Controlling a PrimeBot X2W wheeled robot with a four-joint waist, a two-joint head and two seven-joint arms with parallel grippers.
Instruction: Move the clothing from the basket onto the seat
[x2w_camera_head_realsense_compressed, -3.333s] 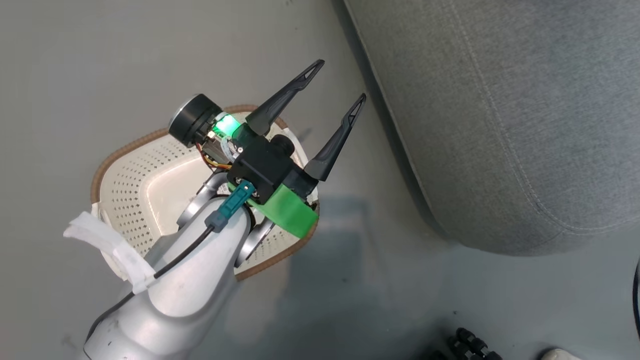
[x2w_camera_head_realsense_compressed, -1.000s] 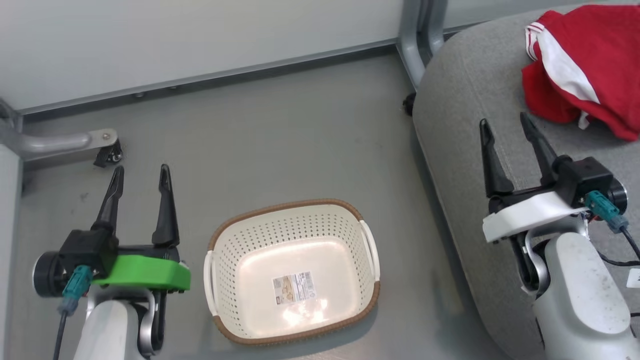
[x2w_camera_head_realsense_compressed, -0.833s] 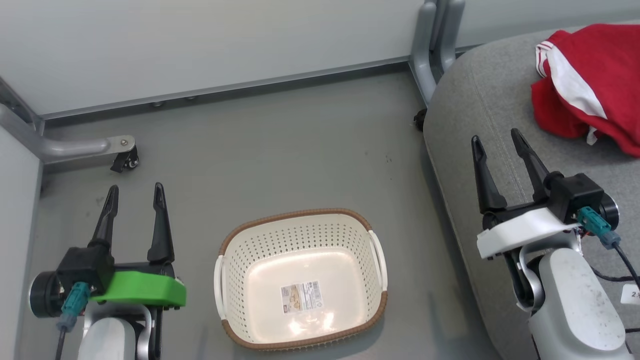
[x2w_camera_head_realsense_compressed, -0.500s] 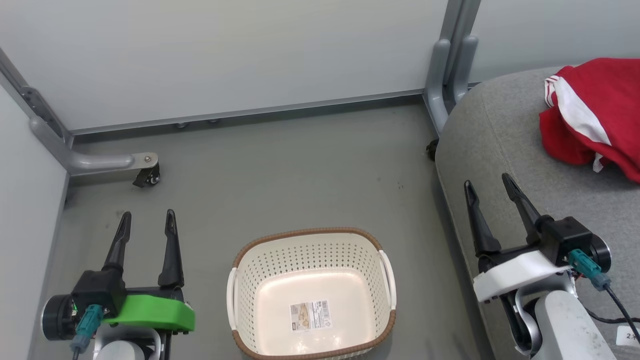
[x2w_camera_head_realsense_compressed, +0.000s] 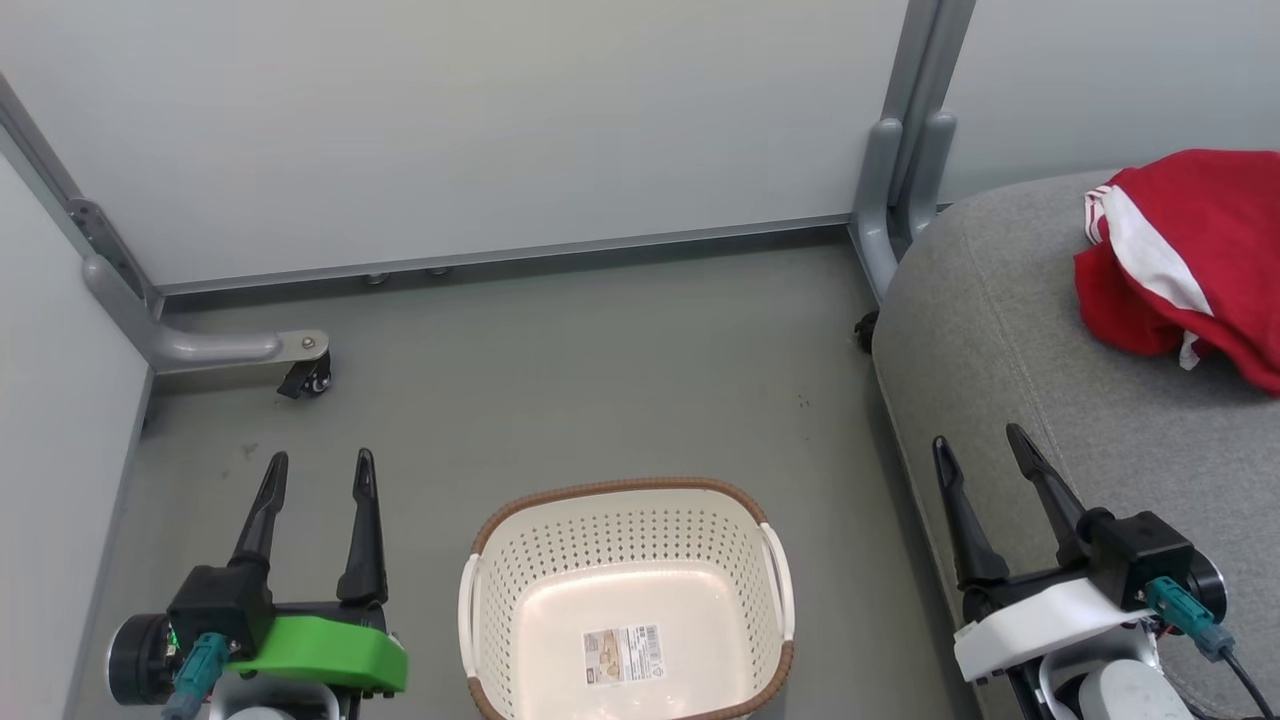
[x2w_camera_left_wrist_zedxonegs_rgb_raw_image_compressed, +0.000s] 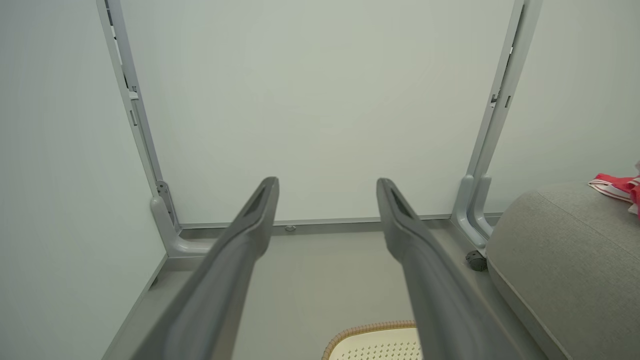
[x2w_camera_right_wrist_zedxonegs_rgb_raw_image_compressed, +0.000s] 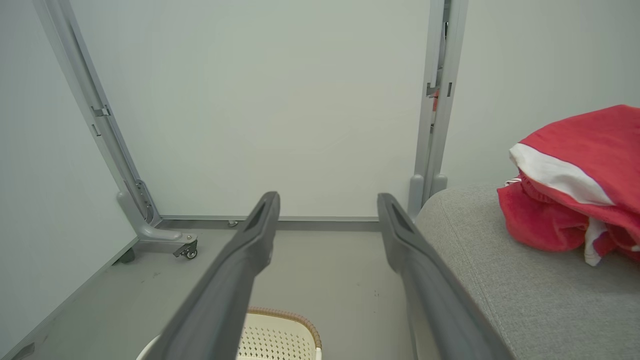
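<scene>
Left end effector (x2w_camera_head_realsense_compressed: 321, 457) and right end effector (x2w_camera_head_realsense_compressed: 978, 437) hang spread and empty, flanking the laundry basket (x2w_camera_head_realsense_compressed: 620, 489), which I judge fitting: it holds just its label (x2w_camera_head_realsense_compressed: 622, 655), and the red clothing (x2w_camera_head_realsense_compressed: 1190, 250) lies heaped on the grey seat (x2w_camera_head_realsense_compressed: 1050, 400).

Bright, even light; glare on the basket (x2w_camera_head_realsense_compressed: 560, 545) bottom, wrist views bowed at edges.

1. The left gripper (x2w_camera_head_realsense_compressed: 321, 457) hangs just left of the basket (x2w_camera_head_realsense_compressed: 600, 487), its fingers spread apart and holding nothing
2. The right gripper (x2w_camera_head_realsense_compressed: 978, 437) hangs right of the basket, fingers likewise spread, empty
</scene>
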